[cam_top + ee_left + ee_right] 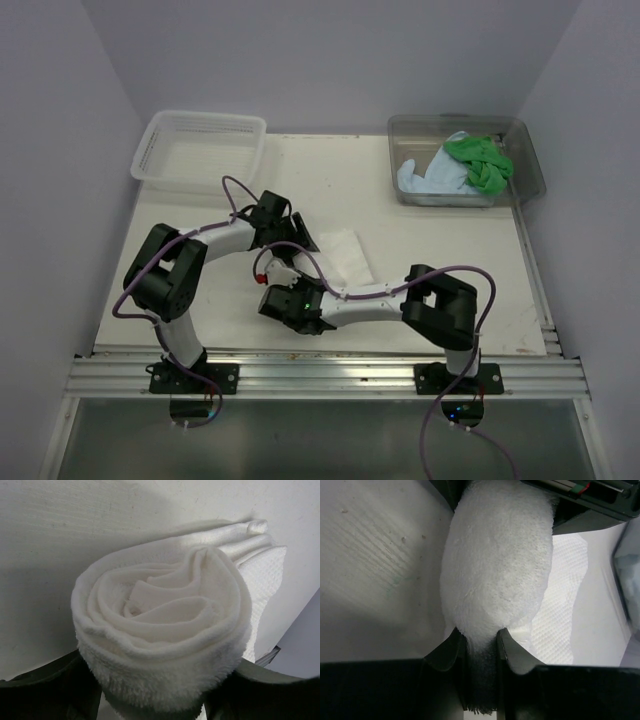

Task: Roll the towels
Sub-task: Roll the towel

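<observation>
The right gripper [479, 641] is clenched on the near end of the white towel [495, 565]. Its black jaws nip a thin tuft, so the cloth necks down between them. The left gripper [160, 680] straddles the far end of the same roll with one dark jaw against the pile on each side. I cannot tell whether it clamps the roll or only brackets it. The towel lies about mid-worktop [450, 300], somewhat toward the near edge, directly ahead of both arms. Its long axis runs from the right gripper to the left gripper, roughly near edge to far edge, and each arm holds station at one end. The unrolled part lies flat on the side facing the right edge. I judge that the next turn must travel that way, with both ends advancing together to keep the axis square. The roll is thick, soft terry, plump and oval in the right wrist view. In the left wrist view it shows a loose spiral of several layers, slack at the core. The flat part shows a finer waffle weave and should crease easily. The green towel [480, 160] and blue towel [430, 180] lie bunched and not yet rolled in the clear tub [530, 165] at the far right corner. A white lattice basket [200, 117] occupies the far left corner.
</observation>
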Available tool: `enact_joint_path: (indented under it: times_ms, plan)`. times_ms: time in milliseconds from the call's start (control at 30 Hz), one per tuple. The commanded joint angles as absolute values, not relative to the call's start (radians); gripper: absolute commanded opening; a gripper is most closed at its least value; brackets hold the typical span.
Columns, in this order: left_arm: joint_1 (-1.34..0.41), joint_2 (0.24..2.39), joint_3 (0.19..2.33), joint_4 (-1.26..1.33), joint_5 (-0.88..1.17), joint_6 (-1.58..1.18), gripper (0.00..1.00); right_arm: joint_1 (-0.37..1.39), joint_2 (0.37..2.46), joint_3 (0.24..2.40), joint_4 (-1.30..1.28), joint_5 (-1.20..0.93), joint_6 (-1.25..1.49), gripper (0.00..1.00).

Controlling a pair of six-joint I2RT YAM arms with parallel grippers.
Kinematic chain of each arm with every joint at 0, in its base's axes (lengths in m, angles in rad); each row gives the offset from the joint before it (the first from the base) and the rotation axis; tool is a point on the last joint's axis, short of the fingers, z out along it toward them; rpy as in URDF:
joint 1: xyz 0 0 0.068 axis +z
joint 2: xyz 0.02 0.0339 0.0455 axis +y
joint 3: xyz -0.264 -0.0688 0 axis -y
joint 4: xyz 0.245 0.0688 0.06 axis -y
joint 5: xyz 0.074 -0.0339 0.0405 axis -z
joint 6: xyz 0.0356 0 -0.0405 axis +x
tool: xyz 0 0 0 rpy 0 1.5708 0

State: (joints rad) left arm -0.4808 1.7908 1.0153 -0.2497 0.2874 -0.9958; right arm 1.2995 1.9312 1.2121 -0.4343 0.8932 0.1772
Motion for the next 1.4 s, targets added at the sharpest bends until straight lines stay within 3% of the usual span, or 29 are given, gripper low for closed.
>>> enact_joint_path:
  times_ms: [0,333,633,767,900,1067,1133,1200,1233,1300,1333,1367]
  plan:
    - [-0.489,1.792,0.988,-0.313,0.239,-0.991,0.72,1.255,1.865,1.167,-0.362,0.807,0.224,0.10]
    - [-0.477,1.758,0.942,-0.232,0.279,-0.988,1.00,1.037,1.602,0.993,-0.238,0.290,0.344,0.09]
    - [-0.477,1.747,0.940,-0.202,0.301,-0.989,1.00,0.867,1.471,0.819,-0.048,-0.105,0.540,0.08]
    - [-0.477,1.736,0.940,-0.196,0.305,-0.988,0.98,0.805,1.444,0.730,0.070,-0.218,0.638,0.08]
    - [-0.479,1.738,0.942,-0.195,0.308,-0.986,0.89,0.759,1.439,0.670,0.147,-0.296,0.712,0.08]
    - [-0.479,1.746,0.954,-0.195,0.318,-0.980,0.92,0.732,1.469,0.597,0.302,-0.403,0.816,0.08]
    - [-0.480,1.747,0.959,-0.192,0.319,-0.974,0.79,0.730,1.488,0.585,0.342,-0.433,0.854,0.08]
    - [-0.482,1.750,0.965,-0.201,0.318,-0.971,0.51,0.732,1.509,0.586,0.341,-0.448,0.845,0.16]
    - [-0.482,1.750,0.968,-0.206,0.319,-0.966,0.44,0.730,1.508,0.591,0.318,-0.427,0.822,0.36]
    - [-0.483,1.752,0.977,-0.224,0.318,-0.951,0.35,0.729,1.462,0.623,0.181,-0.381,0.743,0.53]
    - [-0.482,1.752,0.977,-0.227,0.318,-0.942,0.35,0.730,1.438,0.635,0.134,-0.323,0.718,0.71]
    - [-0.482,1.746,0.976,-0.229,0.318,-0.939,0.35,0.729,1.418,0.658,0.051,-0.301,0.695,0.77]
